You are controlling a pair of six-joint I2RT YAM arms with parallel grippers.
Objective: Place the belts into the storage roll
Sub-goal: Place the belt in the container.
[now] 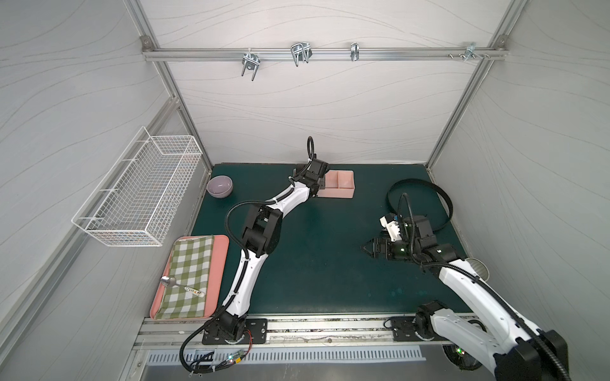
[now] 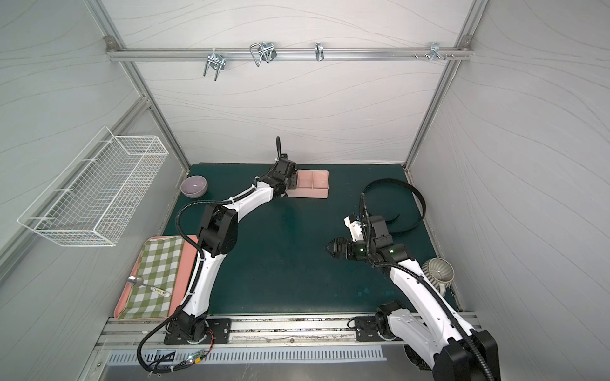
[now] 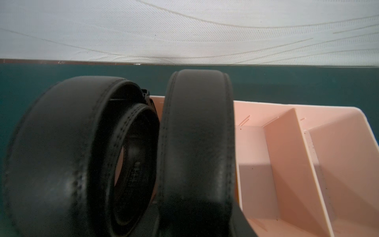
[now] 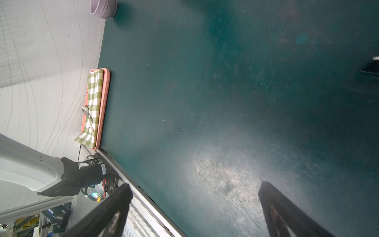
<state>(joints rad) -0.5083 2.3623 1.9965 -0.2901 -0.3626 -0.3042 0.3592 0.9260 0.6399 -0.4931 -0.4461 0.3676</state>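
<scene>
The pale-pink storage roll (image 1: 341, 193) lies at the back of the green mat, and my left arm's wrist covers its left end in both top views. The left wrist view shows two coiled black belts standing in it. One coil (image 3: 61, 153) is at the end and the second coil (image 3: 196, 133) is beside it. My left gripper (image 3: 196, 223) has a finger on each side of the second coil, and any gap is lost in the dark. Two compartments past a divider (image 3: 287, 143) hold nothing. A third belt (image 1: 414, 180) lies in a loose loop at the back right. My right gripper (image 1: 364, 247) hovers open over bare mat.
A purple bowl (image 1: 220, 186) sits at the back left. A flat pink tray (image 1: 219, 264) with a checked cloth and a spoon (image 1: 175, 283) lies at the front left. A white wire basket (image 1: 138, 198) hangs on the left wall. A ribbed cup (image 2: 437, 270) stands by the right arm.
</scene>
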